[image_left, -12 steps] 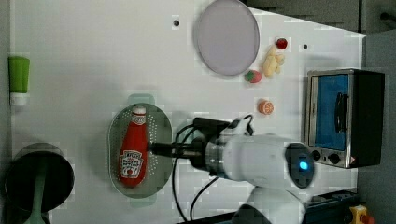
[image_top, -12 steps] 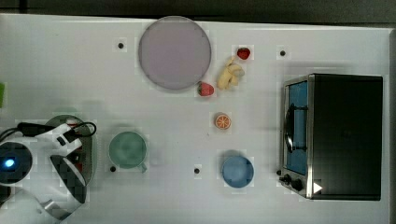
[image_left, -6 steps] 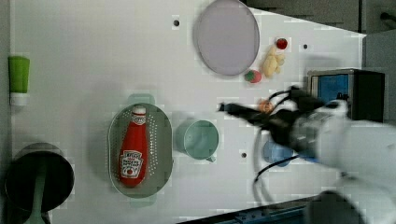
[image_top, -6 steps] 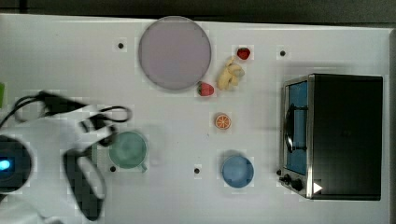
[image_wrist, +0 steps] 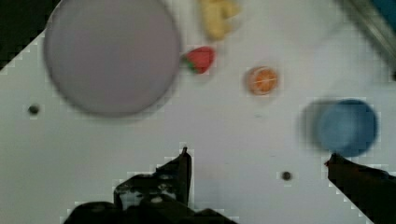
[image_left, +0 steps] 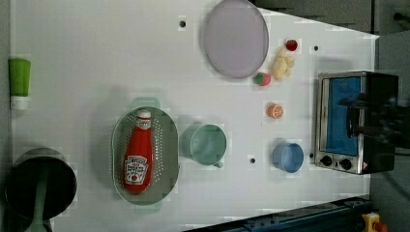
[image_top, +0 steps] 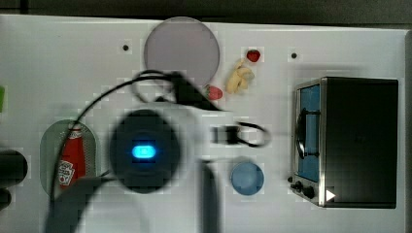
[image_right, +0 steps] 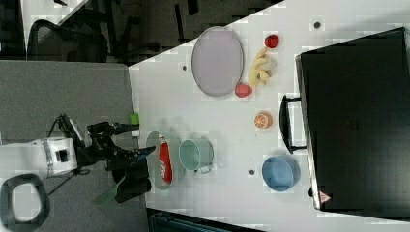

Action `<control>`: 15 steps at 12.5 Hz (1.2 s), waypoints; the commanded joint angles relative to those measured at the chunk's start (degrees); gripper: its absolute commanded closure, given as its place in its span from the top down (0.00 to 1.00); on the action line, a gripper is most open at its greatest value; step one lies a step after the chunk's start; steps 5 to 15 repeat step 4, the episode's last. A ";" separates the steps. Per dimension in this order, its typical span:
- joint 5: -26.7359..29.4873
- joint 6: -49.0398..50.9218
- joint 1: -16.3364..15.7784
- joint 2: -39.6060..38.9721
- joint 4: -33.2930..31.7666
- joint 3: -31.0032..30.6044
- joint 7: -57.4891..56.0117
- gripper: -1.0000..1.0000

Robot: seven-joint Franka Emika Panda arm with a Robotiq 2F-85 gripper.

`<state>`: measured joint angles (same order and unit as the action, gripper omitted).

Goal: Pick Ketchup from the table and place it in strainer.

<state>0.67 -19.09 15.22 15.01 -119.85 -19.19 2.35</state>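
Pulling away from the strainer [image_left: 166, 144] after hovering right beside it a second ago, and sweeping across the table [image_left: 96, 58] toward the left view's right, now blurring in front of the toaster oven [image_left: 338, 121]. Leaving the ketchup [image_left: 138, 153] behind, lying flat inside the strainer on the perforated bottom, white cap pointing to the left view's top, label facing up, touched by nothing. Keeping the gripper [image_wrist: 259, 170] spread wide and carrying nothing: looking down in the wrist view between the two dark fingers [image_wrist: 183, 164] at bare tabletop, with the grey plate [image_wrist: 112, 56], a strawberry [image_wrist: 201, 59], an orange slice [image_wrist: 261, 80] and the blue cup [image_wrist: 348, 127] beyond. Passing over the middle of the table in the top view, hiding the green cup [image_left: 205, 143] sitting just beside the strainer in the left view. Judging from all this: no longer picking or placing but retreating, with the bottle already delivered and settled well within the rim, not leaning on the wall or hanging over it. Reading the task as essentially done, needing nothing more than parking clear. Seeing little risk remaining, moving away from the strainer rather than toward it, though swinging fast near the oven and the cups.
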 commanded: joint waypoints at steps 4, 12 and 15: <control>3.75 10.91 0.79 2.07 5.58 6.34 -6.92 1.00; 3.75 10.91 0.79 2.07 5.58 6.34 -6.92 1.00; 3.75 10.91 0.79 2.07 5.58 6.34 -6.92 1.00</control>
